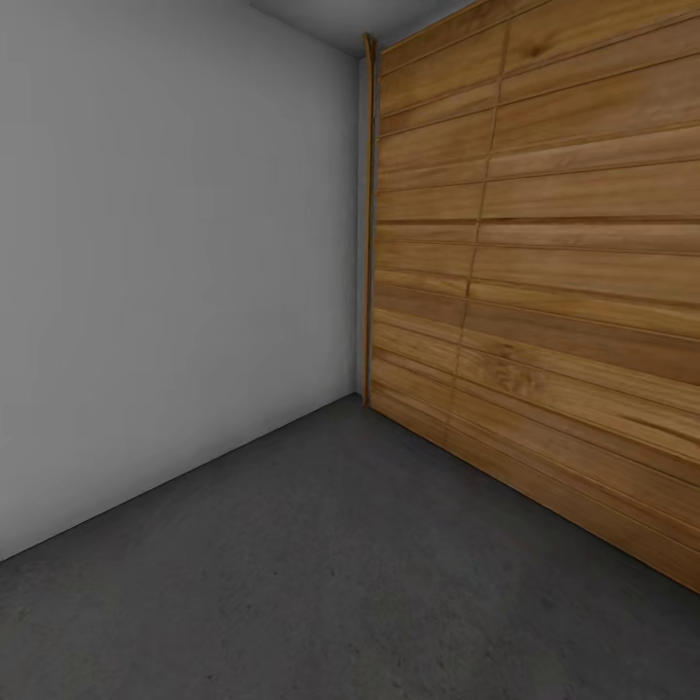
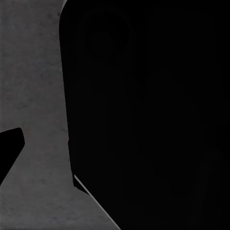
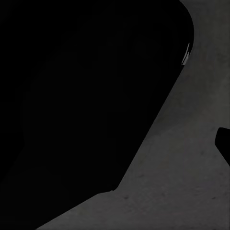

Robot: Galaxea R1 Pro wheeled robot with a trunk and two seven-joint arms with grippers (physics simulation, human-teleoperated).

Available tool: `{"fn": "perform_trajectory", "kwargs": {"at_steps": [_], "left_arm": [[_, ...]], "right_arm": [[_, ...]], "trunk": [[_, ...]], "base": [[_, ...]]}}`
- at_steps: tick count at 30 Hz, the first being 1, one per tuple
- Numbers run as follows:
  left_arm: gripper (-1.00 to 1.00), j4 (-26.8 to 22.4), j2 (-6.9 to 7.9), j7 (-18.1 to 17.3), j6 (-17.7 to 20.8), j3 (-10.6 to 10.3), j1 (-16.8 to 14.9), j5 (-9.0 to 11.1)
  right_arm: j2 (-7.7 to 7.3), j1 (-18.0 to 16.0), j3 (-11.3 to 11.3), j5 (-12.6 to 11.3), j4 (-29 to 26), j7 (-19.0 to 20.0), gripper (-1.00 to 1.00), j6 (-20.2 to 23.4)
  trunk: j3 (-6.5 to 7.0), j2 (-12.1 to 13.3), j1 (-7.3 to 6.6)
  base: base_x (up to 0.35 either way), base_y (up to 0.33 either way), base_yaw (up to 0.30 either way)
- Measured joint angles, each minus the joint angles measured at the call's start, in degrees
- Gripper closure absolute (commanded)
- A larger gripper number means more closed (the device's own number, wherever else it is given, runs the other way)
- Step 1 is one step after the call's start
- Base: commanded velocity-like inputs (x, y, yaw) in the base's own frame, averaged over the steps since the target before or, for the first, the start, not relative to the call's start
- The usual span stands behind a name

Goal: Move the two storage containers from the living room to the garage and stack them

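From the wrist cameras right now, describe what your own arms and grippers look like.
Little can be told. In the left wrist view a large matte black body with a rounded corner looms over the dark grey floor, a thin pale edge along its lower side. The right wrist view has a similar black rounded mass with a small pale glint. Cables, markings and gripper fingers cannot be made out.

Head view: the floor (image 1: 321, 574) extends forward to a corner of the garage. A wall (image 1: 165, 253) bounds it on the left. A plank door (image 1: 544, 262) bounds it on the right. Wall and door meet at a vertical post (image 1: 367, 224) behind the floor's far end. Both wrist views: the floor lies beyond a large robot body part (image 2: 153, 115).
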Motion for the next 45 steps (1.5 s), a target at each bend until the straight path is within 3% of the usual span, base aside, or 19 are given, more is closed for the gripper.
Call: {"fn": "perform_trajectory", "kwargs": {"at_steps": [45], "left_arm": [[-1.0,0.0,0.0,0.0,0.0,0.0,0.0,0.0]], "right_arm": [[0.0,0.0,0.0,0.0,0.0,0.0,-1.0,0.0]], "trunk": [[0.0,0.0,0.0]], "base": [[0.0,0.0,0.0]]}}
